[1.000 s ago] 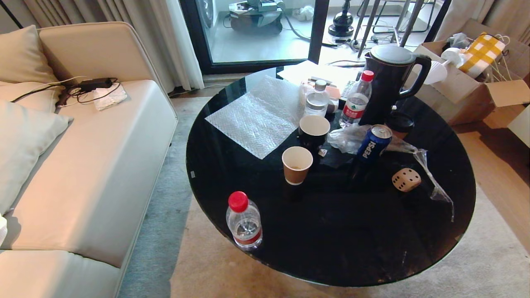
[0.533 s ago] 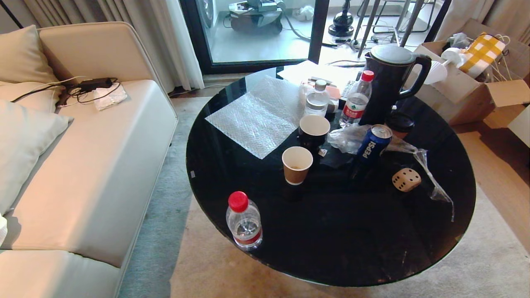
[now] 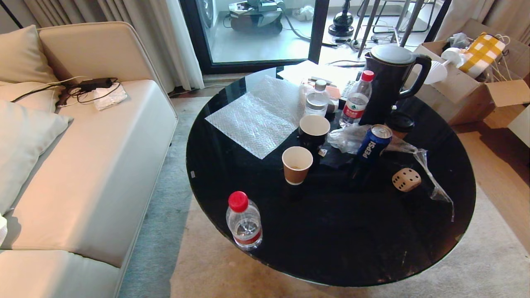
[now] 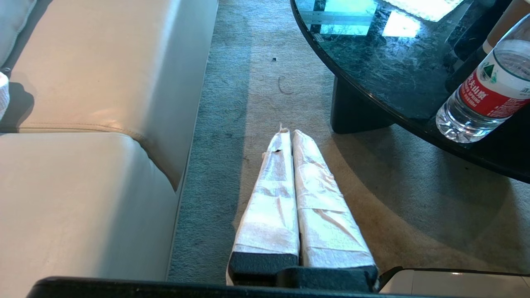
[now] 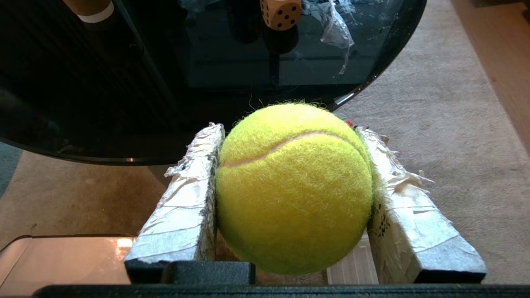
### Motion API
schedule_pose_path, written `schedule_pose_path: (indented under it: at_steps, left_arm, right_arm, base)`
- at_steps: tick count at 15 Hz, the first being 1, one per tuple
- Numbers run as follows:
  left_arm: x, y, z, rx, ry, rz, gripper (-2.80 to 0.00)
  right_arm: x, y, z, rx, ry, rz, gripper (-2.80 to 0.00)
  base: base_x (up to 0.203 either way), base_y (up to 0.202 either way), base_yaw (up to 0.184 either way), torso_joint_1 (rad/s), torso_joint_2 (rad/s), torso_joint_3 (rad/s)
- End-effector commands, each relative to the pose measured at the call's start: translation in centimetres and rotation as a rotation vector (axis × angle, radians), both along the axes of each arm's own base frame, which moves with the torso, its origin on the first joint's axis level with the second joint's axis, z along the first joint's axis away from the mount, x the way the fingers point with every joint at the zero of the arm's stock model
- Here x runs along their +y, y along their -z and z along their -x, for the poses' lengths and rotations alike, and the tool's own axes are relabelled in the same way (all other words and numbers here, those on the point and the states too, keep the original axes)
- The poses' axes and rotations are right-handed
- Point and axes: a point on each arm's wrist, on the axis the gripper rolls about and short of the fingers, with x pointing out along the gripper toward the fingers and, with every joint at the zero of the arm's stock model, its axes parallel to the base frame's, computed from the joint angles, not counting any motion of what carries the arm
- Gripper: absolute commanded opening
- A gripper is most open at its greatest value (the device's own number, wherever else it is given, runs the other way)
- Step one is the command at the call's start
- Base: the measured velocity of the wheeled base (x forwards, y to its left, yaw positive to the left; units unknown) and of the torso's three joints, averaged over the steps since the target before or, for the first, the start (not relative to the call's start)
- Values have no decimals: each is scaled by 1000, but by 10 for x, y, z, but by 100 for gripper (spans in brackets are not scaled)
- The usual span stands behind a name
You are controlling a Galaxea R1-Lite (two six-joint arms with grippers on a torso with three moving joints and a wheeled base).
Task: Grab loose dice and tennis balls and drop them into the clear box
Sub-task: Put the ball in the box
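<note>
Right tool (image 5: 290, 128) pinched a tennis ball (image 5: 294, 188) at the desk (image 3: 331, 231) edge. Left tool (image 4: 288, 132) pressed together above carpet (image 4: 256, 82). Beige die (image 3: 406, 179) lay on the desk.

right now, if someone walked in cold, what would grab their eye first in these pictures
The tennis ball clamped in the right gripper fills the right wrist view, held low beside the round black table. On that table, a beige die sits alone near the right edge, beside a Pepsi can and crumpled clear plastic. The left gripper hangs shut over the carpet by the sofa.
</note>
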Motion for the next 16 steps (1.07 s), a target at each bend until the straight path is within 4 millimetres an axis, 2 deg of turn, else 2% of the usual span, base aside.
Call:
schedule_pose_path:
  at_steps: [1,16]
  left_arm:
    - [0,0,0,0,0,0,-280]
    - [0,0,0,0,0,0,-280]
  right_arm:
    - [0,0,0,5,-1,1,-280]
    - [0,1,0,12,3,-8,-280]
  base:
    - [0,0,0,0,0,0]
    - [0,0,0,0,0,0]
